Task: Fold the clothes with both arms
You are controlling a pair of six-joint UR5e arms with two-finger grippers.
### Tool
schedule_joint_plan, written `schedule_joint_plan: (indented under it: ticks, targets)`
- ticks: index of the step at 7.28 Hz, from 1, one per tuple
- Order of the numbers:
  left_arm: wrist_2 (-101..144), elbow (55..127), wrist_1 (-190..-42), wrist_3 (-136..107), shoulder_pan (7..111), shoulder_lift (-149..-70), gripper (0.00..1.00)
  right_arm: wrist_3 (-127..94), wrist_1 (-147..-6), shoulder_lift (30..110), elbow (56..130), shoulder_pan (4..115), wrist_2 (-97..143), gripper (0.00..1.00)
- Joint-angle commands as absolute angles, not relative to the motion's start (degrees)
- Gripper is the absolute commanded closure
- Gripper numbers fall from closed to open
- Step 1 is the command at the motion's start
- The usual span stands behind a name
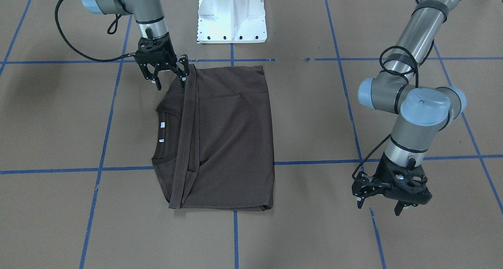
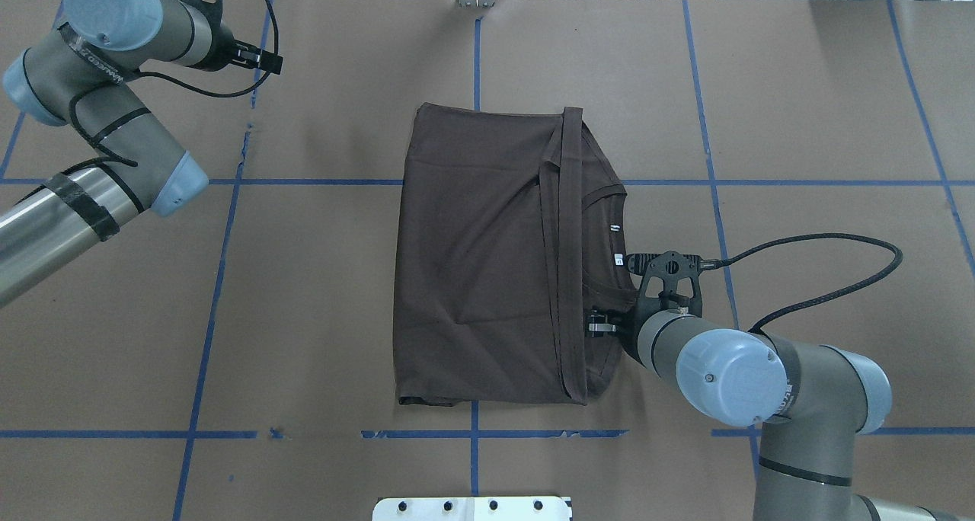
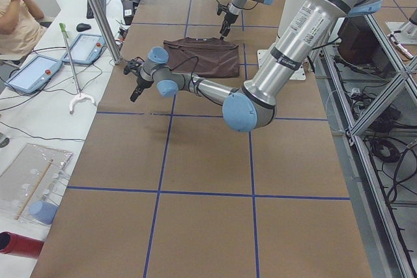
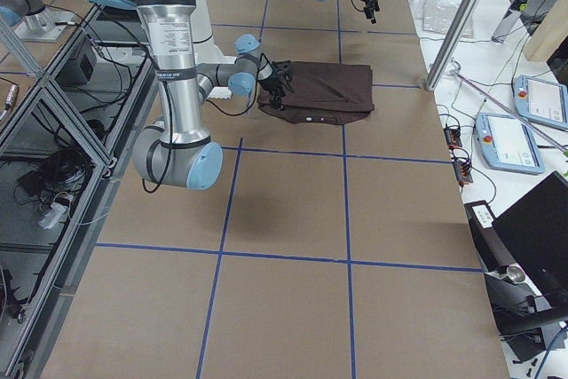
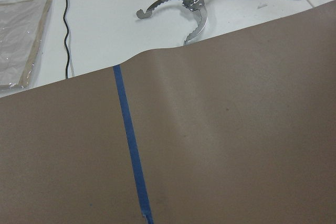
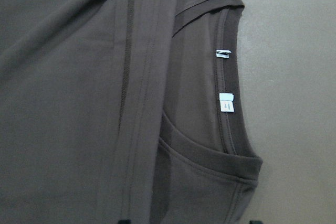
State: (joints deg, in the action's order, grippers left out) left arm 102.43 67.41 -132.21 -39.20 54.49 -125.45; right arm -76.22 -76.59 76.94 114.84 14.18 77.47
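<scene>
**Brown cloth, soft and floppy**

We see the dark brown T-shirt [image 1: 232, 135] lying flat in the middle of the table [image 1: 432, 237]. It is folded into a block. Its collar [image 6: 226, 129] and 2 small white labels [image 6: 227, 103] peek out on 1 side.

We think it is light and soft, so it will bend and sag when we lift it. It will not break. We would pinch it at 2 corners along the long hem band [image 1: 188, 143], 1 corner for each arm.

The right gripper [image 1: 170, 80] hangs just beside the shirt's corner near the white base [image 1: 232, 15]. Its fingers are apart and hold nothing. The left gripper [image 1: 378, 207] is well apart from the shirt, with its fingers apart too.

Brown paper [image 1: 314, 222] with blue tape lines [image 1: 235, 237] covers the table. Past the table's end, a person [image 3: 16, 11] sits near 2 control pads [image 3: 83, 49].
</scene>
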Motion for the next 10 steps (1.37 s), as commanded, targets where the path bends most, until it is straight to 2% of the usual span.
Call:
schedule_joint_plan:
  ticks: [1,2,7,8,9,10]
  targets:
    - [103.89,67.41,-132.19,-39.46,54.49,-125.33,0.00,-72.97,-85.83,71.66,115.66,8.20,71.40,0.20]
    - [103.89,67.41,-132.19,-39.46,54.49,-125.25,0.00,-71.38,-87.43,70.76,115.40,5.22,69.63,0.31]
    - [103.89,67.41,-132.28,-39.46,54.49,-125.24,0.00,-68.47,-87.71,71.19,114.52,1.93,65.83,0.64]
    - [103.89,67.41,-132.28,-39.46,54.49,-125.24,0.00,-68.47,-87.71,71.37,114.52,2.02,65.83,0.77]
    - [103.89,67.41,-132.28,-39.46,54.49,-125.24,0.00,-68.47,-87.63,71.37,114.52,2.20,65.74,0.96]
    - [103.89,67.41,-132.28,-39.46,54.49,-125.24,0.00,-68.55,-87.71,71.37,114.52,2.28,65.48,1.00]
